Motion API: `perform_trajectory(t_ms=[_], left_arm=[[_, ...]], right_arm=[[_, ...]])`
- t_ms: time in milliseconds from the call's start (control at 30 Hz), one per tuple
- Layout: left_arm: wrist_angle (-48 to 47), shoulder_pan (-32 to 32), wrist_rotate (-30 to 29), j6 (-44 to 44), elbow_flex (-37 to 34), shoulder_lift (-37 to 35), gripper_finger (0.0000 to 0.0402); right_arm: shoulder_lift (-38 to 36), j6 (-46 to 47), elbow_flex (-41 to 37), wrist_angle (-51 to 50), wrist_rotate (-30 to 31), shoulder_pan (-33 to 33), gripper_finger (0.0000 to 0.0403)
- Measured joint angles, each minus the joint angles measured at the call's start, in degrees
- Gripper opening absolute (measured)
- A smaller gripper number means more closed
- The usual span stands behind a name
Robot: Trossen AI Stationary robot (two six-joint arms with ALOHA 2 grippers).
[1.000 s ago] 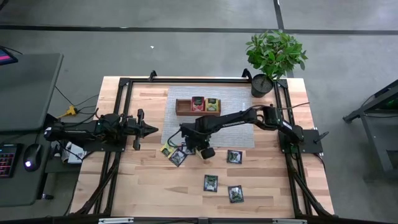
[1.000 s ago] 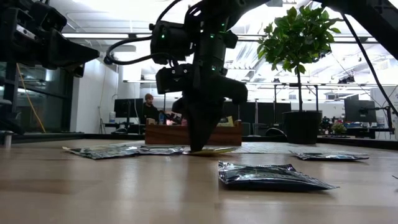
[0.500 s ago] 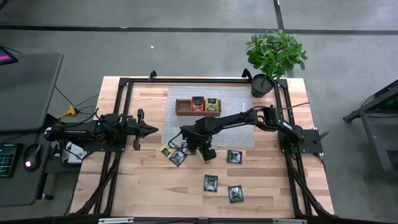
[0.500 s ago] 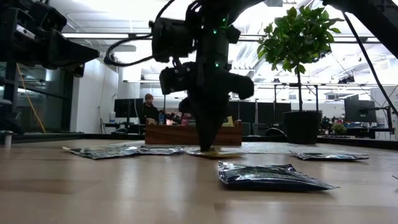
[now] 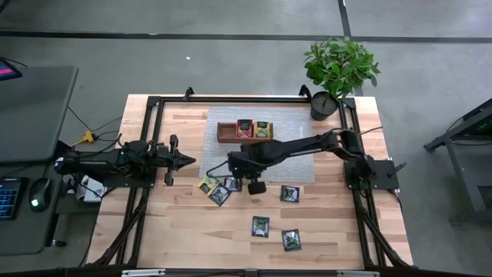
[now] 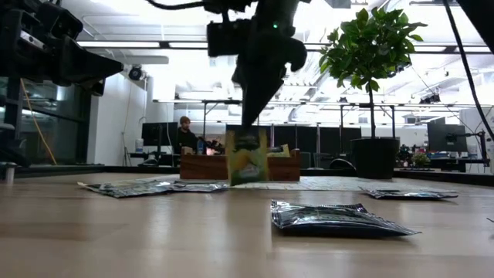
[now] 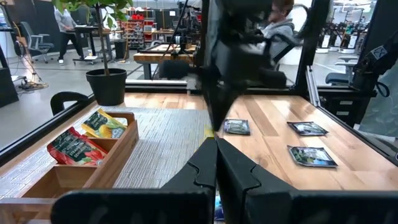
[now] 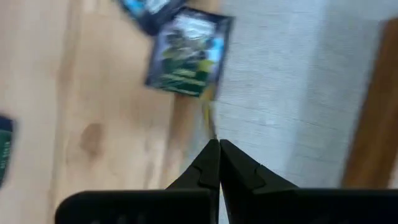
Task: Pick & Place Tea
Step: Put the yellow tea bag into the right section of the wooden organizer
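My right gripper (image 6: 247, 122) is over the table's middle, pointing steeply down and shut on a yellow-green tea packet (image 6: 247, 157). In the right wrist view the packet shows edge-on as a thin yellow strip (image 8: 210, 123) past the shut fingertips (image 8: 219, 144). Other tea packets lie flat on the table: dark ones (image 5: 289, 194), (image 5: 260, 226), (image 5: 290, 240) and a cluster (image 5: 217, 191) near the grey mat's corner. The wooden tray (image 5: 224, 132) holds a red packet (image 7: 74, 146) and a yellow-green one (image 7: 106, 122). My left gripper (image 7: 216, 146) waits shut and level at the table's left. My right gripper pinches the yellow-green packet's top edge (image 6: 247, 130) between its two fingers, coming from above and pointing down. The packet hangs upright below the fingertips, its printed face toward the table's near edge and its lower edge clear of the table.
A grey mat (image 5: 292, 154) lies in front of the tray. A potted plant (image 5: 338, 73) stands at the far right corner. A dark packet (image 6: 336, 218) lies close to the near edge. Black frame rails (image 5: 146, 138) run along both sides.
My right gripper has taken hold of the yellow-green packet, which lay flat on the table, and risen with it while rolling a little. The packet has come up off the table and now hangs upright below the fingers.
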Motion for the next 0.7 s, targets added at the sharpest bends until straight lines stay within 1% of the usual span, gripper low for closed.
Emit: perform_trajectory(t_ms=[233,400,433,467,533,600,700], left_arm=[[0.0,0.0,0.0,0.0,0.0,0.0,0.0],[0.0,0.0,0.0,0.0,0.0,0.0,0.0],[0.0,0.0,0.0,0.0,0.0,0.0,0.0],[0.0,0.0,0.0,0.0,0.0,0.0,0.0],[0.0,0.0,0.0,0.0,0.0,0.0,0.0],[0.0,0.0,0.0,0.0,0.0,0.0,0.0],[0.0,0.0,0.0,0.0,0.0,0.0,0.0]], right_arm=[[-4.6,0.1,0.0,-4.2,6.5,-2.9,0.0],[-7.4,-0.6,0.0,-3.2,7.3,-6.0,0.0],[-7.5,-1.4,0.0,-2.5,6.7,-6.5,0.0],[-7.5,-2.8,0.0,-1.9,4.8,-7.0,0.0],[-7.3,-5.9,-0.1,-0.2,-0.8,-7.8,0.0],[-6.7,-8.7,-0.2,2.0,-4.7,-8.1,0.0],[-5.3,-13.8,-0.2,2.9,-7.2,-8.4,0.0001]])
